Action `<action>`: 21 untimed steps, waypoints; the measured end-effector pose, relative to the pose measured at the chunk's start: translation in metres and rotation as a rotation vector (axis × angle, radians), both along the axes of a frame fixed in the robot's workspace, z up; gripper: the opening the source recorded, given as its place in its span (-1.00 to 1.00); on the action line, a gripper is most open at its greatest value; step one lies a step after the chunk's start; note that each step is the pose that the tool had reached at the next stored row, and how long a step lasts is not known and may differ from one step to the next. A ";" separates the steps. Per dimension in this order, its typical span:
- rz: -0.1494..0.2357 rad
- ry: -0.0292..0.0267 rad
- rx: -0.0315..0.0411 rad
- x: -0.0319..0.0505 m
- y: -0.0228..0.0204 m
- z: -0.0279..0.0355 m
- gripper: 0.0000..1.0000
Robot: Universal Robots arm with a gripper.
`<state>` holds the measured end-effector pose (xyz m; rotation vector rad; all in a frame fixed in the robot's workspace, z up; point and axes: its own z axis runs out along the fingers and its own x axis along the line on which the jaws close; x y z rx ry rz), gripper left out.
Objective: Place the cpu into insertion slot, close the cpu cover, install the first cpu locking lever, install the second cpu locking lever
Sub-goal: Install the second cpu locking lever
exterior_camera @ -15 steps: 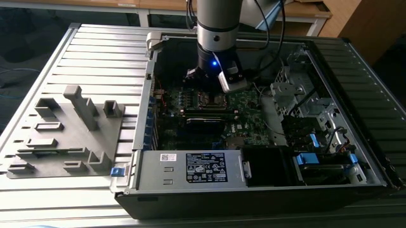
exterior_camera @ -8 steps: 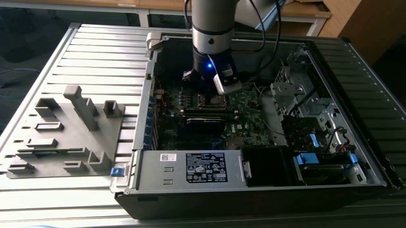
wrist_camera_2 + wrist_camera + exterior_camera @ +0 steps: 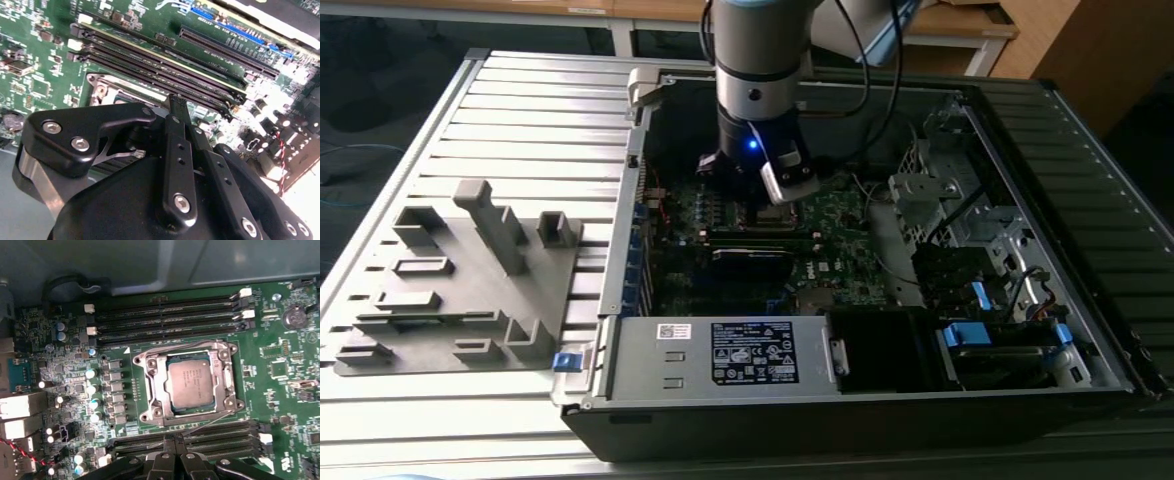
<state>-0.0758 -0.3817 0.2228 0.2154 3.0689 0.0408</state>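
The cpu [image 3: 189,383] is seen seated flat in its socket, framed by the cpu cover [image 3: 150,390], which appears folded down around it so the chip is pinned. A thin lever wire [image 3: 200,422] sticks out from the socket's corner. The claw [image 3: 172,440] is held just above that wire, fingers pressed together, nothing pinched, over the motherboard [image 3: 280,390].

In the exterior view the arm [image 3: 758,90] rises out of the frame's top edge and stands in front of the motherboard's [image 3: 834,225] centre, hiding the socket area below it. In the second wrist view the gripper [image 3: 176,102] body covers the lower frame, leaving just a corner of the socket frame [image 3: 102,85] showing at centre left. In the first wrist view the gripper's linkage is cut off by the bottom edge.
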 end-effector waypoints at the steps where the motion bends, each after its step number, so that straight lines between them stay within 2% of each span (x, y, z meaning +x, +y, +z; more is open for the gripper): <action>1: 0.001 0.0000 0.0000 -0.0011 0.0000 -0.0014 -0.79; 13: 0.007 0.0001 0.0000 -0.0102 0.0000 -0.0133 -0.79; 19: 0.009 0.0001 0.0007 -0.0105 0.0000 -0.0143 -0.79; 20: 0.008 0.0000 0.0041 -0.0105 0.0000 -0.0145 -0.79; 21: 0.009 -0.0001 0.0196 -0.0106 0.0000 -0.0146 -0.79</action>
